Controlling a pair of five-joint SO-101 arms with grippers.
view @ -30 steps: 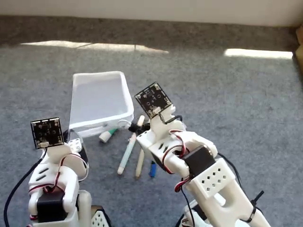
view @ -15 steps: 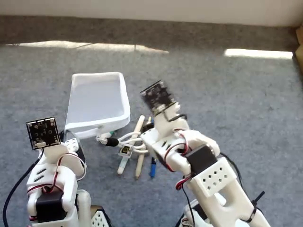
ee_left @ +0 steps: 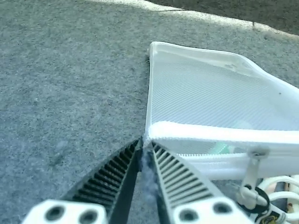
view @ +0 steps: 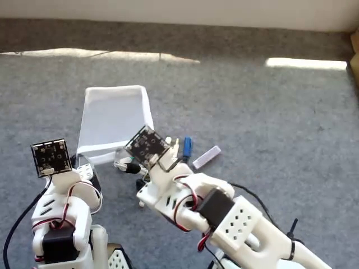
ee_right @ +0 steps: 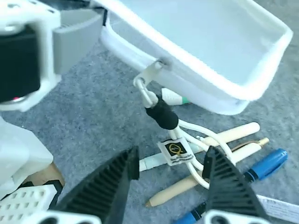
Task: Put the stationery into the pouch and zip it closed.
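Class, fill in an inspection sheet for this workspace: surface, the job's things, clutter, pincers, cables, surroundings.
Surface: grey carpet.
Job's things: white mesh pouch, mouth open; cream pens and blue pen on the carpet outside it; green-tipped marker at its mouth.
Clutter: nothing seen.
Pincers: left pincer shut on the pouch's corner; right pincer open above the zip pull's cord.
Cables: red and black wires on the right arm.
Surroundings: pale wall, sunlit patches.
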